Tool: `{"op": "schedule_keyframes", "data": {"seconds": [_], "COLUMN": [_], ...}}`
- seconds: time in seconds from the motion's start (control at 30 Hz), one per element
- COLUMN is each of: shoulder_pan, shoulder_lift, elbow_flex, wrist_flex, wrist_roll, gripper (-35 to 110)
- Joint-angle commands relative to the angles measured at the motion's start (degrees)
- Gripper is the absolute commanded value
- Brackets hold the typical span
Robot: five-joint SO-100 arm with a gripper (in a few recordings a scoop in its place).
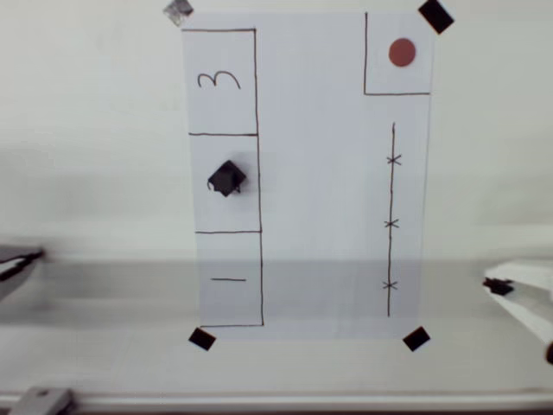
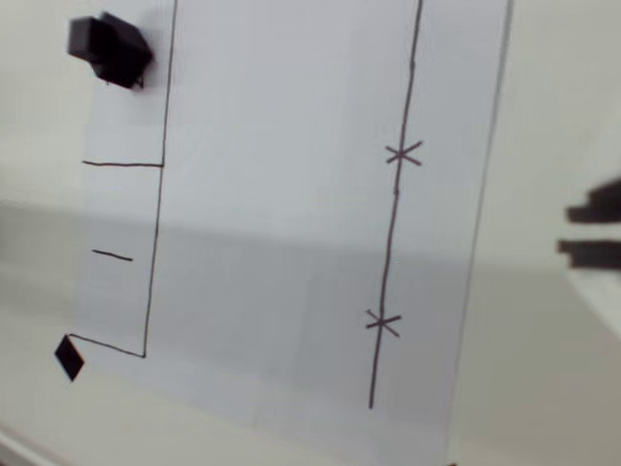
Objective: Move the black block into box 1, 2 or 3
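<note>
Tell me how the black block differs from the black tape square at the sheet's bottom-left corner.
The black block is a raised cube; the tape square lies flat. The block looks larger. The block sits inside the middle drawn box; the tape sits on the paper's corner. Both are black and turned diagonally.

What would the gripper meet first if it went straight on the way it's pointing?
Probably the white paper, near the lowest cross on the drawn line; the gripper points left in the overhead view, height unclear.
</note>
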Motion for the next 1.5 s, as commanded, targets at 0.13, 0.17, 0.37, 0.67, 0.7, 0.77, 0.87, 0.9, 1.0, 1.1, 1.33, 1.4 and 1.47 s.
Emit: {"op": "schedule_keyframes", "data": {"seconds": [0.13,0.17,0.37,0.67,0.7,0.77,0.87,0.9,1.0,1.1,1.33,1.4,1.47], "shoulder_pan": [0.2,0.2,0.8,1.6,1.7,1.7,1.9,1.9,1.8,1.9,1.9,1.5,1.2], "shoulder_lift": [12.1,13.4,20.6,22.6,22.6,22.6,22.6,22.6,22.7,22.7,22.7,22.7,22.7], "elbow_flex": [9.1,10.0,15.7,20.1,21.1,23.2,24.0,24.0,24.0,24.0,24.0,24.0,24.0], "wrist_flex": [0.6,0.6,1.4,0.9,0.2,-1.6,-2.2,-2.1,-0.9,2.5,11.6,12.0,12.0], "wrist_roll": [-1.3,-1.2,-1.0,-1.9,-1.8,-1.7,-1.4,-1.2,-1.1,-2.8,1.1,4.1,4.1], "gripper": [0,0,0,0,0,0,0,0,0,0,0,0,0]}}
